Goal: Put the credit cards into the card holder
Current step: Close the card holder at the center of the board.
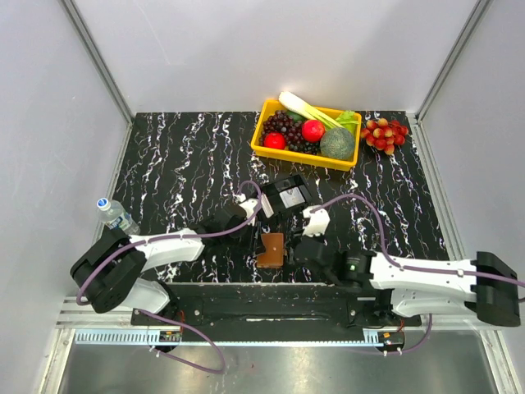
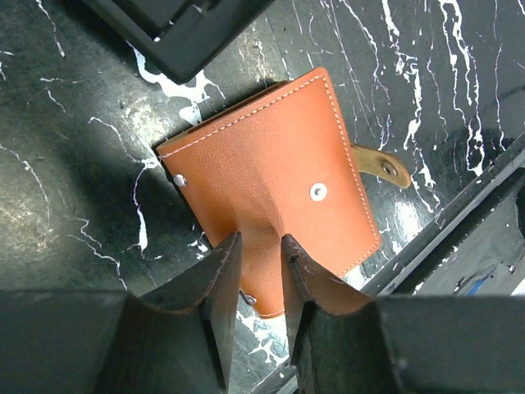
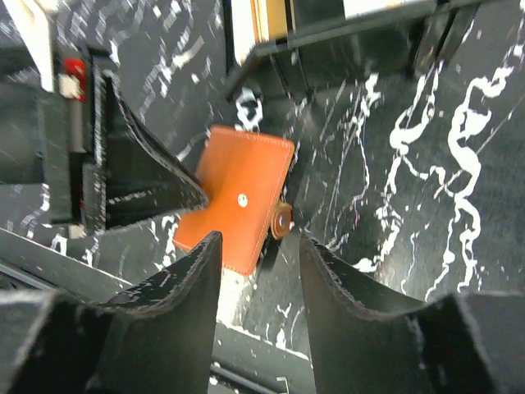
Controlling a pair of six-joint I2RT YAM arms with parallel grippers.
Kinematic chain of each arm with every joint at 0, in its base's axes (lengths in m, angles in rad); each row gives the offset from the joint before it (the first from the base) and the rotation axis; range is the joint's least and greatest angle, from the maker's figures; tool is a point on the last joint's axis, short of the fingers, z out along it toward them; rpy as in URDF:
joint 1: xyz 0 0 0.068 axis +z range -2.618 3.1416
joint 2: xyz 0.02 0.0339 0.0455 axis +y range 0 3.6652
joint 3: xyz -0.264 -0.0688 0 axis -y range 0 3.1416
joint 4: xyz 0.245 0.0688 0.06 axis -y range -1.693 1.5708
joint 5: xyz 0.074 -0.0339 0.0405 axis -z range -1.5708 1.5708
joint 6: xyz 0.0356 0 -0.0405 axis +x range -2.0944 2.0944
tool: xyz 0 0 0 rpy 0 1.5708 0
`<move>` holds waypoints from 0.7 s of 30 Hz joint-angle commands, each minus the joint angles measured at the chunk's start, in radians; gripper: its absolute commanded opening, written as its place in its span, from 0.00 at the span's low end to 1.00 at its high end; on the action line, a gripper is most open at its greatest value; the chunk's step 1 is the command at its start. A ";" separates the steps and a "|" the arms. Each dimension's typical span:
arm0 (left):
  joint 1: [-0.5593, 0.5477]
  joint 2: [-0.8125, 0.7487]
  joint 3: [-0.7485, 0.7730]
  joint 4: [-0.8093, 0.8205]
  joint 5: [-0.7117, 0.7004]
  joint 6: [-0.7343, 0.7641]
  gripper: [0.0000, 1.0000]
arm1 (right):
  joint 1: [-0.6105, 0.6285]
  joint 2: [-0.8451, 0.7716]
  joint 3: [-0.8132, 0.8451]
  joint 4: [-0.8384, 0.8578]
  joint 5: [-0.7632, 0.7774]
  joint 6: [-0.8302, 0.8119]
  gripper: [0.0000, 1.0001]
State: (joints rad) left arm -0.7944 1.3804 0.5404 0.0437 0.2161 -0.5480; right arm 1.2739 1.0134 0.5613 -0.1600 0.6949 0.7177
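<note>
The card holder point(image 1: 271, 249) is a closed brown wallet lying near the table's front edge; it also shows in the left wrist view point(image 2: 279, 156) and the right wrist view point(image 3: 238, 193). Its snap tab point(image 2: 384, 167) hangs loose at one side. My left gripper point(image 2: 258, 242) is nearly closed, with the wallet's leather between its fingers at the near corner. My right gripper point(image 3: 259, 238) is open and empty, just right of the wallet by the tab point(image 3: 282, 220). The credit cards point(image 1: 289, 197) stand in a small black box point(image 1: 283, 185) behind the wallet; their white and orange edges point(image 3: 256, 20) show in the right wrist view.
A yellow basket point(image 1: 295, 156) of fruit and vegetables stands at the back, with red grapes point(image 1: 385, 133) to its right. A water bottle point(image 1: 117, 215) lies at the left edge. The black box point(image 2: 180, 25) is close behind the wallet. A metal rail point(image 1: 271, 300) runs along the front.
</note>
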 commanded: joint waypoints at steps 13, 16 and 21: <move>-0.048 0.071 -0.046 0.067 -0.052 -0.040 0.27 | -0.096 0.279 0.230 -0.251 -0.296 0.200 0.45; -0.049 0.071 -0.054 0.068 -0.052 -0.043 0.26 | -0.111 0.339 0.262 -0.257 -0.298 0.207 0.38; -0.048 0.069 -0.076 0.087 -0.047 -0.046 0.26 | -0.148 0.379 0.304 -0.271 -0.311 0.186 0.30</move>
State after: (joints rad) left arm -0.8295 1.4223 0.5087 0.1608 0.1860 -0.5880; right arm 1.1561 1.3777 0.8051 -0.4038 0.3973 0.9001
